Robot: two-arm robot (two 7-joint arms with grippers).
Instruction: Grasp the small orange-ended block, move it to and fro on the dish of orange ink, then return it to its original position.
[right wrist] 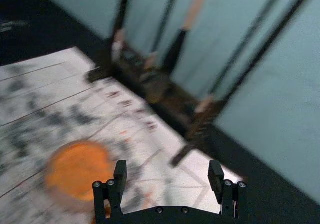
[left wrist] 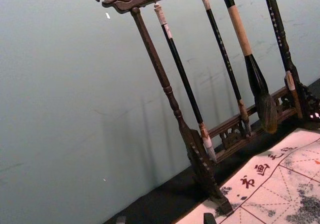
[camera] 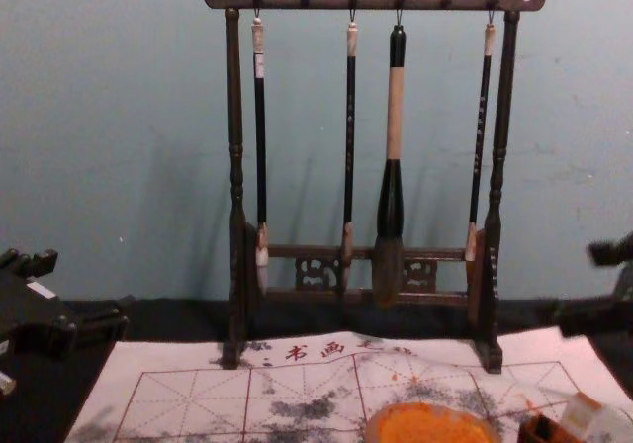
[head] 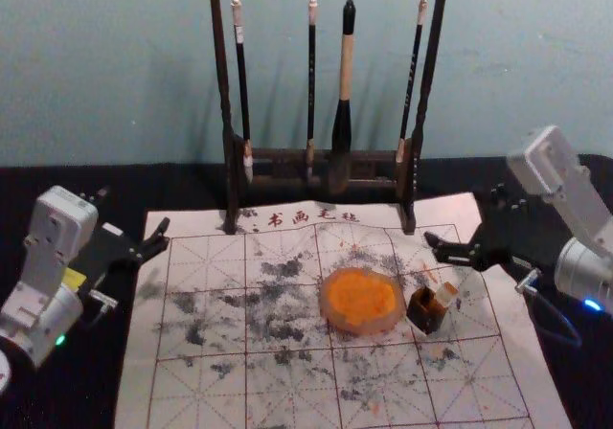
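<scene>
Block [head: 446, 293] near wide-open right gripper [head: 463, 215], far from open left gripper [head: 134, 210]

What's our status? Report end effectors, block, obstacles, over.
Left end effector open, by left edge of mat; right end effector open, right side. Block ungrasped, tilted at box, right of dish. Rack behind, likely no obstacle.

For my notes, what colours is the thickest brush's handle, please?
The handle is black and tan, best seen in the chest view.
</scene>
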